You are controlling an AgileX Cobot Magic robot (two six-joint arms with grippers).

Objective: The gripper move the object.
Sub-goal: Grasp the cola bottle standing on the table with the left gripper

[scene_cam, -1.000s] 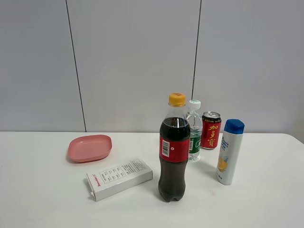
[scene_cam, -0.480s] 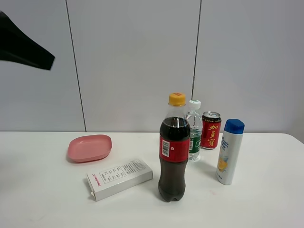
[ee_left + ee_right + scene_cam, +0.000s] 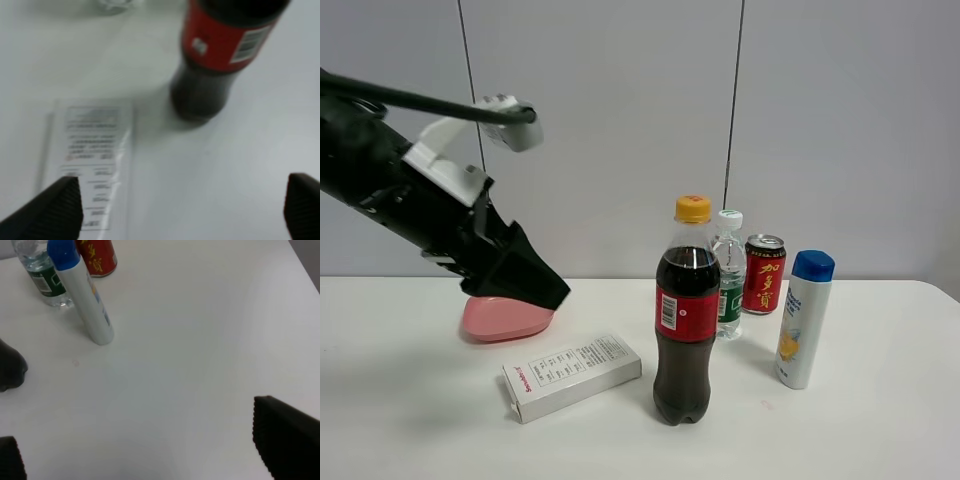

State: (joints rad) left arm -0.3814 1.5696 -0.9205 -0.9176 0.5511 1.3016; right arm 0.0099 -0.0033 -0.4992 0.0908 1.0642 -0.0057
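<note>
White table [image 3: 880, 430] in front of a grey panelled wall, seen from a high camera.

A tall clear cola bottle [image 3: 686, 320] with dark drink, red label and yellow-orange cap stands upright near the front-centre of the table. Nothing touches it.

The left gripper [image 3: 535, 285], black jaws on a thick black arm w/ a white bracket & cables, hangs in the air at the left. It points down toward the table and sits well apart from the bottle. It partly hides a pink dish [image 3: 500, 322] behind it.

A white carton box [image 3: 572, 376] lies flat between the dish and the bottle, just left of the bottle.

Behind the bottle to the right is a small water bottle w/ green label [image 3: 728, 272], then a red can [image 3: 764, 273]. Further right and nearer the front stands a white bottle w/ blue cap [image 3: 804, 320], upright.

Left wrist view is blurred. The left gripper's [image 3: 177, 210] jaws are spread wide w/ nothing between them. The box [image 3: 90, 160] and the cola bottle's lower half [image 3: 220, 55] are ahead.

Right wrist view: the right gripper's [image 3: 147, 450] jaws are also wide apart over bare table, holding nothing.
</note>
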